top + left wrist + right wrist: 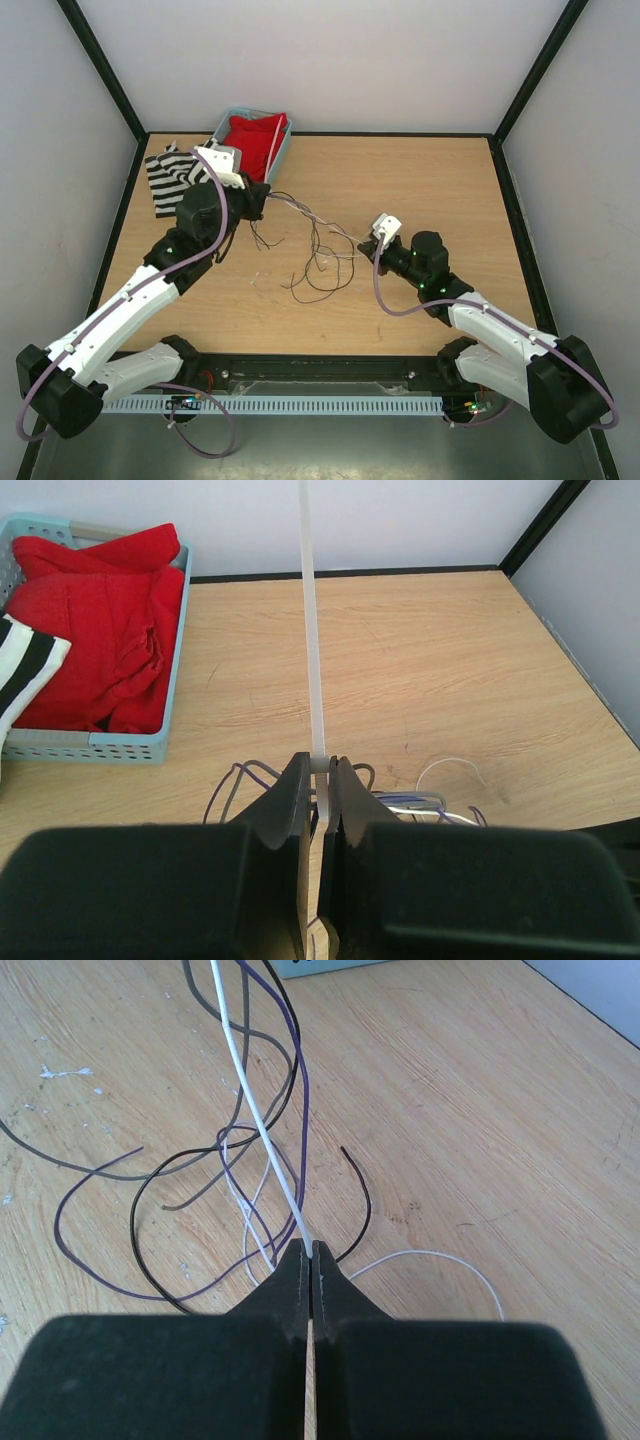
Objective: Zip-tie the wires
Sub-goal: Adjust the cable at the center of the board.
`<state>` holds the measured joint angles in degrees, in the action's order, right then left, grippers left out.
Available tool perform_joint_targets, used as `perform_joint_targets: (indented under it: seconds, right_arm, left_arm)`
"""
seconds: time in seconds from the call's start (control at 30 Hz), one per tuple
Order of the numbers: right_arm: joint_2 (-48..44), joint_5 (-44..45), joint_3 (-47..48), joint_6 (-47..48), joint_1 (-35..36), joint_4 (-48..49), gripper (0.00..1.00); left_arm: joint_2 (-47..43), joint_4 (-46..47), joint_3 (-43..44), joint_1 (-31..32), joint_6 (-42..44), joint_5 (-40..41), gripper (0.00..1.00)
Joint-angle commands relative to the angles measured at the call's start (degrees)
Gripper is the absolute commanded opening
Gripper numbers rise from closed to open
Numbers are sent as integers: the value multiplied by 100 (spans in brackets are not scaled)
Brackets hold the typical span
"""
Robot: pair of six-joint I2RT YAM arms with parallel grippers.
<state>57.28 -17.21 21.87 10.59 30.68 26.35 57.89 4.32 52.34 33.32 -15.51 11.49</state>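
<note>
pinching the zip tie [311, 630] in the left claw [318, 767] near the far left corner of the tabletop [450, 190], and clamping a pale strand of the wires [262, 1130] in the right claw [311, 1251] near the middle.

Robot lab test cell, white panel walls [330, 60], black frame posts [101, 65], wooden tabletop [440, 190]
</note>
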Motion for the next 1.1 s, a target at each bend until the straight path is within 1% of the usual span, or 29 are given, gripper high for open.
perform_joint_targets:
  seconds: [0.0, 0.4, 0.6, 0.77, 0.9, 0.93, 0.97, 1.0, 1.03, 1.07]
  right_arm:
    - [-137, 174, -55, -114, -69, -81, 0]
    - [-112, 422, -123, -217, -245, -77, 0]
    - [-178, 385, -200, -194, -241, 19, 0]
    - [-182, 54, -201, -198, -239, 97, 0]
    - [-252, 25, -215, -215, -241, 107, 0]
    - [-277, 17, -222, -234, -241, 112, 1]
    - [-309, -16, -231, -259, -242, 134, 9]
    - [-346, -46, -244, -283, -246, 160, 21]
    - [-399, -67, -249, -337, -244, 192, 37]
    - [-459, -79, -253, -402, -241, 237, 49]
  left_arm:
    - [3, 104, 49, -50, -37, -10, 0]
    - [34, 104, 49, -86, -44, -26, 0]
    - [52, 104, 53, -93, -41, -29, 0]
    - [90, 104, 66, -97, -67, -83, 0]
    - [91, 104, 57, -98, -67, -77, 0]
    - [91, 104, 57, -92, -70, -84, 0]
    - [91, 104, 57, -97, -71, -92, 0]
    - [95, 104, 57, -95, -74, -88, 0]
    - [102, 104, 50, -97, -78, -98, 0]
    - [112, 102, 55, -95, -76, -110, 0]
